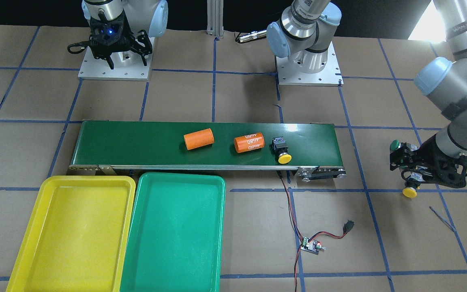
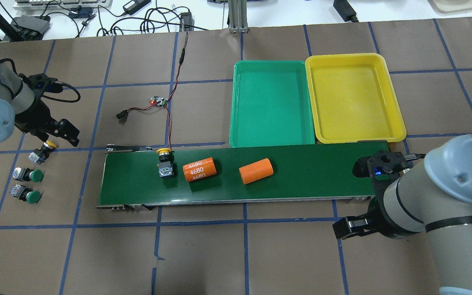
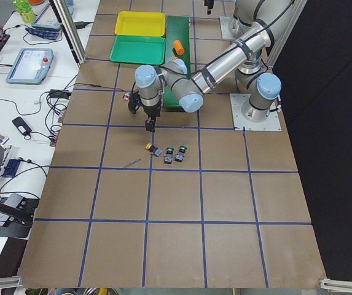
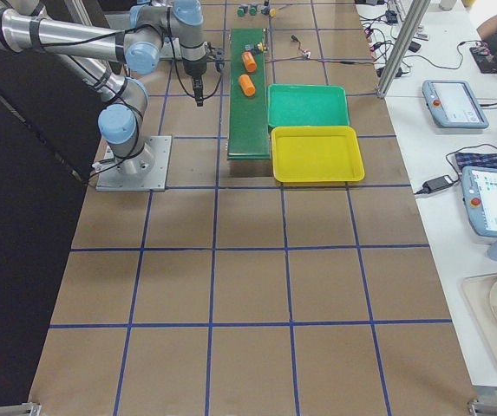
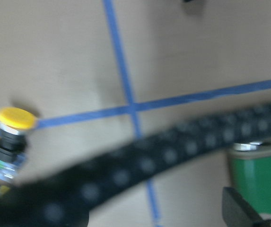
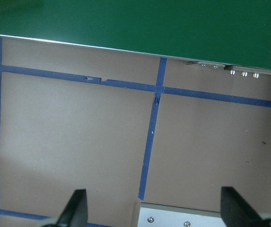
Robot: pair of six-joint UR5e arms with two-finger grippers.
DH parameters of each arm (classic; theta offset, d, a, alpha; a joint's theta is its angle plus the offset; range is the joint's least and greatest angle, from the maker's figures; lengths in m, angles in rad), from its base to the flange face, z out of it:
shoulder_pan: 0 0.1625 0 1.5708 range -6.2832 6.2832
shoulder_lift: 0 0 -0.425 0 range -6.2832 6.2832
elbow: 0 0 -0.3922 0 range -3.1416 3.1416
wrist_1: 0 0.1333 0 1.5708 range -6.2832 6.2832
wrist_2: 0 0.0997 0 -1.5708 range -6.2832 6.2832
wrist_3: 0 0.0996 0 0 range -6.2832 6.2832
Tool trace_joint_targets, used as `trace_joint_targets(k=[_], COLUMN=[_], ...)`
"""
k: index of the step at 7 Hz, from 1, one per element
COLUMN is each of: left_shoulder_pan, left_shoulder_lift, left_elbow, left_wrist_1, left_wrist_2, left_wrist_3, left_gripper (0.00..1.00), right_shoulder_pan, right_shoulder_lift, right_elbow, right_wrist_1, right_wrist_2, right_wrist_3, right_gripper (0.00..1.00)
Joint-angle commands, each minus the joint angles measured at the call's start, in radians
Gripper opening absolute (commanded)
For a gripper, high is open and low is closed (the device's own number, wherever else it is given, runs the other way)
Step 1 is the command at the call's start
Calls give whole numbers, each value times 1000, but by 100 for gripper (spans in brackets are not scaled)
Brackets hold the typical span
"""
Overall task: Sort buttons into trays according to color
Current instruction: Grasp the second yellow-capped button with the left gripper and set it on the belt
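Note:
One yellow button (image 2: 165, 163) lies on the dark green belt near its left end. A second yellow button (image 2: 41, 151) and two green buttons (image 2: 29, 175) (image 2: 25, 194) lie on the table left of the belt. My left gripper (image 2: 57, 137) hovers just beyond that yellow button (image 5: 10, 137), open, with nothing between its blurred fingers. My right gripper (image 6: 154, 213) is open and empty over bare table in front of the belt's right end. The green tray (image 2: 236, 102) and the yellow tray (image 2: 395, 110) sit side by side behind the belt, nothing in them.
The conveyor belt (image 2: 314, 172) carries two orange cylinders, one printed 4680 (image 2: 199, 169) and one plain (image 2: 255, 171). A small circuit board (image 2: 159, 101) with red and black wires lies behind the belt's left end.

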Motion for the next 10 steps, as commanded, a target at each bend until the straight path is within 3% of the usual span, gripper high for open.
trace_joint_targets(k=[1,5,6,7,8,9,10], left_shoulder_pan=[58,67,93,105,105,105,102], left_shoulder_lift=[-113,-167,-167,-167,-164,-155,-135], left_elbow=[36,-13,-33,-31,-31,-31,-33], left_wrist_1=[114,135,136,159,173,172,158], left_wrist_2=[-4,0,-7,-7,-1,-4,-6], left_wrist_3=[147,224,228,287,288,288,255], left_gripper=[100,100,100,77,12,0,0], right_shoulder_pan=[1,2,4,4,4,4,4], right_shoulder_lift=[12,108,146,160,167,177,214], right_elbow=[4,2,8,8,11,10,5], right_wrist_1=[-131,-208,-302,-320,-320,-319,-315], right_wrist_2=[7,10,10,8,5,5,8], right_wrist_3=[7,16,17,16,16,16,17], right_gripper=[100,100,100,100,100,100,100])
